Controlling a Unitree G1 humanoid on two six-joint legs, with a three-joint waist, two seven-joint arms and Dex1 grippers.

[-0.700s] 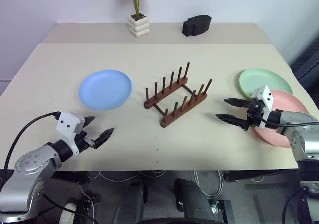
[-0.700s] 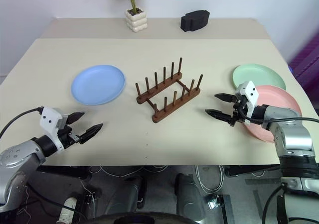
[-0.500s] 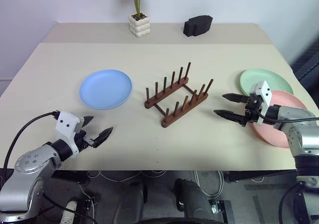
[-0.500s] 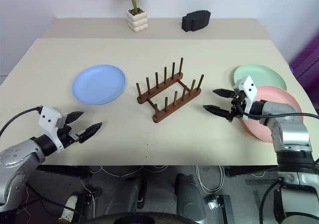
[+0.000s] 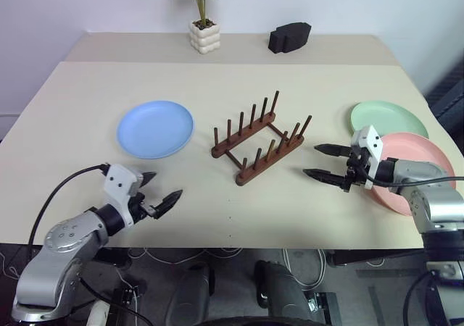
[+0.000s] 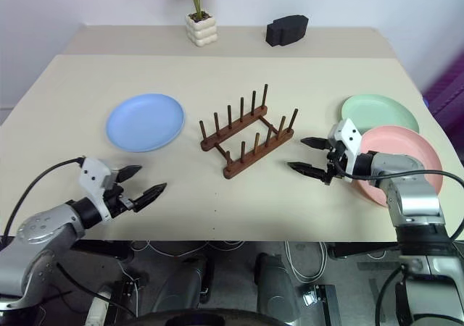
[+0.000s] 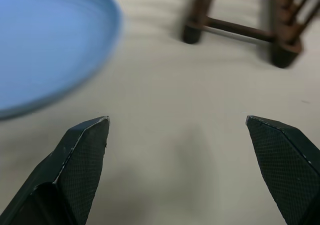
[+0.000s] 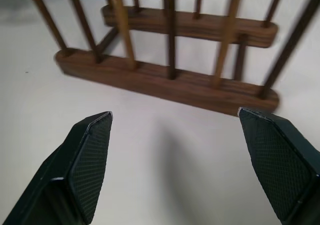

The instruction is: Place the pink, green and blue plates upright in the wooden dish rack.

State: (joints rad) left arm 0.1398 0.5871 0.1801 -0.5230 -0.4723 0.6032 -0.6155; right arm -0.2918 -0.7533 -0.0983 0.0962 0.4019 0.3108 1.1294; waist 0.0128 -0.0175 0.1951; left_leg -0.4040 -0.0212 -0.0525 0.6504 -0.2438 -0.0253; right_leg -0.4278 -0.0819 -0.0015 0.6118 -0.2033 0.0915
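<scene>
Left wrist view: blue plate [image 7: 45, 45] cut off, blurred.

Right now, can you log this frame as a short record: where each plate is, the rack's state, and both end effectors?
blue plate: flat on table, left of rack
green plate: flat, right of rack
pink plate: flat, overlapping the green plate's near edge
wooden dish rack: centre of table, no plates in it
left end effector: open, holding nothing, near blue plate
right end effector: open, holding nothing, between rack and pink plate

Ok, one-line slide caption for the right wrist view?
Open right gripper faces the empty wooden dish rack across bare table.
</scene>
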